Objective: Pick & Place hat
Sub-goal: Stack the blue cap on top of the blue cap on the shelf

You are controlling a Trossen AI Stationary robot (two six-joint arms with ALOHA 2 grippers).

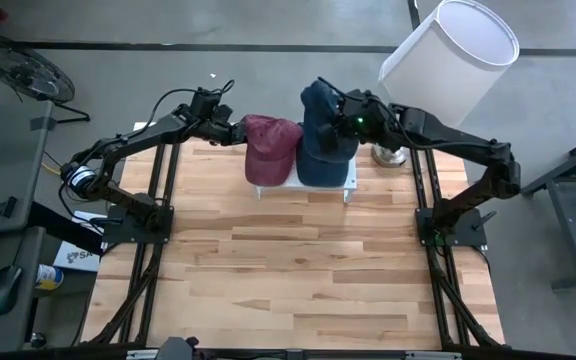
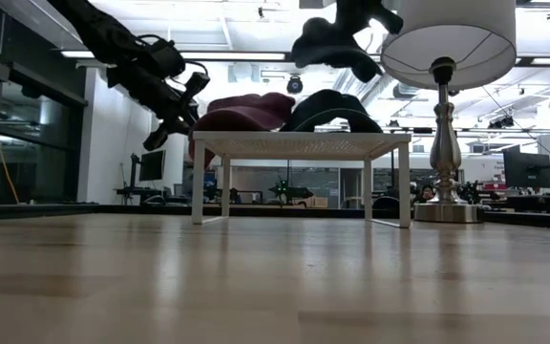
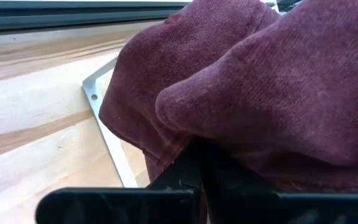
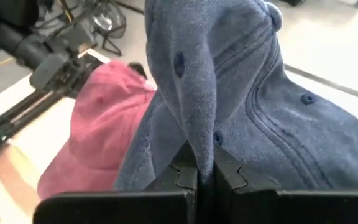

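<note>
Right fingers (image 4: 199, 177) pinch blue hat (image 4: 241, 93); left fingers (image 3: 194, 180) grip maroon hat (image 3: 253, 93).

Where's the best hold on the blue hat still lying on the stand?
Pinch a fold of its crown from straight above: the blue hat sits dome-up on the stand, with the maroon hat crowding its left-arm side.

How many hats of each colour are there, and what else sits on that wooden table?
maroon hat: 1
blue hats: 2, the resting blue hat on the stand and the raised blue hat in the right arm's jaws
white stand: 1
lamp: 1
Total: 5
</note>
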